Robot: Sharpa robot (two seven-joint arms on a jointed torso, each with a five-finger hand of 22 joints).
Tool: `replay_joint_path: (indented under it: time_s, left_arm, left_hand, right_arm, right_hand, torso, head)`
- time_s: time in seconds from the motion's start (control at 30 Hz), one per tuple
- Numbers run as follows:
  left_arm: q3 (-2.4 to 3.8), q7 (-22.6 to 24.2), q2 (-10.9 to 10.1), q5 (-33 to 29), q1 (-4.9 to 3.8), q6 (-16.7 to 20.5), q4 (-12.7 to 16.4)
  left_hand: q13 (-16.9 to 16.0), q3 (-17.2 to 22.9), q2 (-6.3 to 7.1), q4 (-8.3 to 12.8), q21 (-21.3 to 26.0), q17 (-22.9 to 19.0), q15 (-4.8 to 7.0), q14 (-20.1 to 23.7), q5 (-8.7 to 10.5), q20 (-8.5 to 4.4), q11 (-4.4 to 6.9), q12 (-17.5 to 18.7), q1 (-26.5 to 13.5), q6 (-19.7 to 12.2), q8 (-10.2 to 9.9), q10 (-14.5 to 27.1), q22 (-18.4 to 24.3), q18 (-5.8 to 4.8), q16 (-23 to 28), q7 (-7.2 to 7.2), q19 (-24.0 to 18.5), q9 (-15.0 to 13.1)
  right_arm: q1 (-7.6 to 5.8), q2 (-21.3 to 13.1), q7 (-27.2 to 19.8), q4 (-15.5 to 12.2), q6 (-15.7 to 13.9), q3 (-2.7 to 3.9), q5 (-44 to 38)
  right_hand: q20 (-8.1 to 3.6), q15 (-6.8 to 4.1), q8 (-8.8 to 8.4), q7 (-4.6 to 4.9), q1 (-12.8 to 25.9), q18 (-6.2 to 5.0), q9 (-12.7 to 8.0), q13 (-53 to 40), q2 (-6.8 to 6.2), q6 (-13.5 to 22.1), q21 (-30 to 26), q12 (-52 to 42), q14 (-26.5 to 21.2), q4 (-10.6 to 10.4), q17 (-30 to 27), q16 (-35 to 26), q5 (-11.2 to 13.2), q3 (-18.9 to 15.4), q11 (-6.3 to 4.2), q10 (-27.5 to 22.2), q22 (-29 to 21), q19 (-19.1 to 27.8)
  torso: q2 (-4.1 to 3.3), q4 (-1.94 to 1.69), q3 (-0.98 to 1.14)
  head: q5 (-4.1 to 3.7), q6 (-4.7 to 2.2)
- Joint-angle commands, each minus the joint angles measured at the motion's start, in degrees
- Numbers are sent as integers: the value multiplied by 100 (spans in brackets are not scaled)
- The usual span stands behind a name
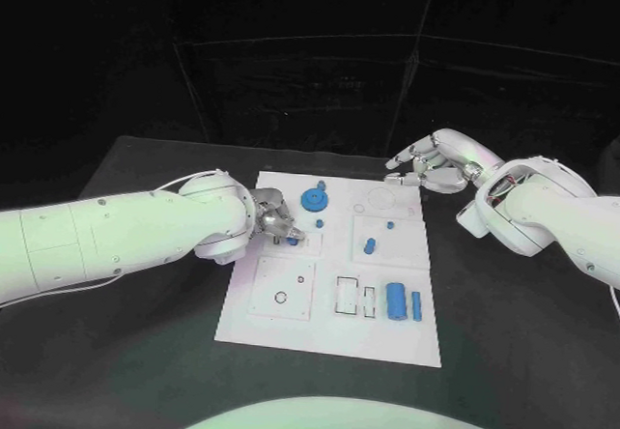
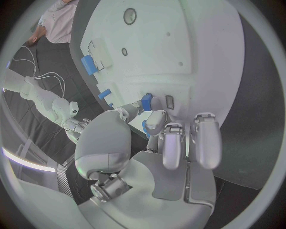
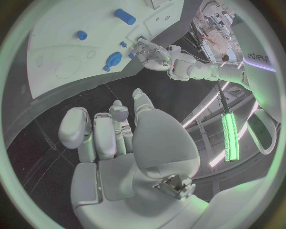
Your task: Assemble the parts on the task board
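Left hand (image 1: 274,222): positioned over the left edge of the white flat rectangular task board (image 1: 388,340). A small blue plastic block (image 2: 147,101) sits pinched at its fingertips (image 2: 156,118), just above the board surface beside a small dark rectangular slot (image 2: 169,100). The remaining fingers lie extended over the board, apart from the part.

Handling judgement: the part appears to be rigid moulded plastic, light, smooth and likely somewhat slippery against metal fingers. It looks unlikely to deform or break. A pinch across its two flat opposing faces, well clear of the end going into the recess, seems the soundest hold; a hold near one corner would risk rotation.

Beyond the left fingertips, further in on the board: a blue round knobbed disc (image 1: 316,198), a short blue peg (image 1: 370,244), and, nearer the robot, two blue cylinders (image 1: 394,301) lying side by side next to rectangular recess outlines (image 1: 349,297). All appear equally hard and light; the cylinders would roll if nudged and are best taken across the diameter at mid-length.

Right hand (image 1: 432,163): off the far right corner of the board, above the black table (image 1: 145,167), well apart from every part. Its fingers are loosely curved and separated, holding nothing.
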State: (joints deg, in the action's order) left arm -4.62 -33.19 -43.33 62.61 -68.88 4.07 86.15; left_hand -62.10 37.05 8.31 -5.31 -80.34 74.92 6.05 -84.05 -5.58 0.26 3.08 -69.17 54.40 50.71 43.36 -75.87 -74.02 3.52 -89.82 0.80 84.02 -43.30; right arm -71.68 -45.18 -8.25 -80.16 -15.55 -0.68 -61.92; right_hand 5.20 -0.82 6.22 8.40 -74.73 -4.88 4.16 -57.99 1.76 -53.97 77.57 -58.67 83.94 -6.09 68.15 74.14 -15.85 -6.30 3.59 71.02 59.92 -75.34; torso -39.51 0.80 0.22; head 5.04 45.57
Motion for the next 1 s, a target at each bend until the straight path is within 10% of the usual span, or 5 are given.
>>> replay_joint_path:
  time_s: [0.03,1.0]
  left_arm:
    - [-8,-60,36,-6,-8,-82,-56]
    - [-7,-118,69,-6,-21,-209,-54]
  left_hand:
    - [-10,-92,10,-41,-27,1508,34,-595,7,-36,-1,-45,-111,42,13,-34,-18,-41,-18,-2,143,-4]
    - [-48,-757,80,-191,-79,1508,42,-595,12,-45,8,-93,-289,114,42,-76,-121,-58,-18,-17,170,-50]
  right_arm:
    - [-12,6,-47,1,35,4,26]
    - [-12,-4,-60,2,45,4,29]
  right_hand:
    - [-5,-24,17,10,13,-100,-3,8,58,21,-22,32,178,8,-9,-34,-39,-26,-18,-39,-14,54]
    - [-5,-24,18,11,20,-106,-3,29,58,23,-36,53,173,3,-31,-51,-46,-32,-17,-53,-45,70]
  torso:
    - [-3,2,3]
    - [2,-8,-4]
  head:
    - [1,5]
    - [-24,19]
